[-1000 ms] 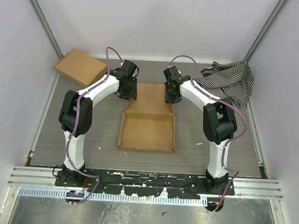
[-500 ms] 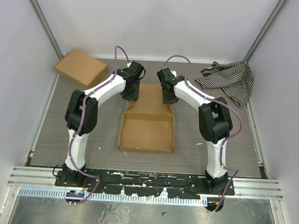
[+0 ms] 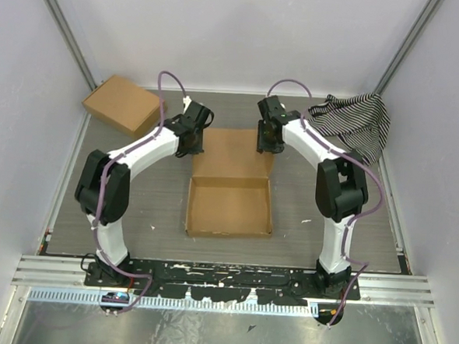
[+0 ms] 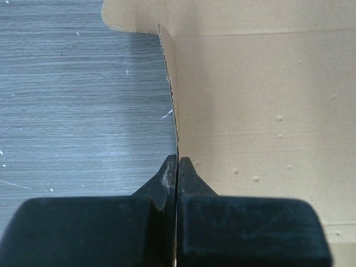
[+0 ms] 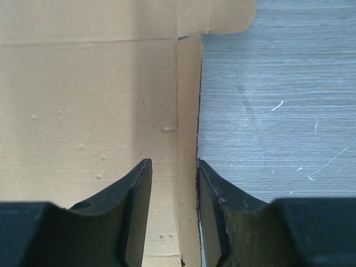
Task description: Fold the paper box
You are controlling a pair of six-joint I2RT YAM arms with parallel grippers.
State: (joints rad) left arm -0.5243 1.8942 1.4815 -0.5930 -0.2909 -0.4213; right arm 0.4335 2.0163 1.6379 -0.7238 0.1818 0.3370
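The paper box is plain brown corrugated cardboard, half formed: a shallow tray with raised walls lies on the near side of both pincers, and its flat lid panel stretches away between them on the grey surface. The tray's floor shows only bare cardboard. The left pincer is fully closed, its two black tips pressed together on the thin upstanding edge of the lid's left side flap - the ragged corrugated edge runs straight out ahead from between the tips. The right pincer stands partly open, astride the narrow flap strip on the lid's right side, with the inner finger over the lid panel and the outer finger at the flap's edge by the surface; it is not clamped on it. Well off to the far left of the left pincer sits another cardboard box, closed, contents hidden. A striped cloth lies crumpled just to the right of the right pincer - neither touches the paper box
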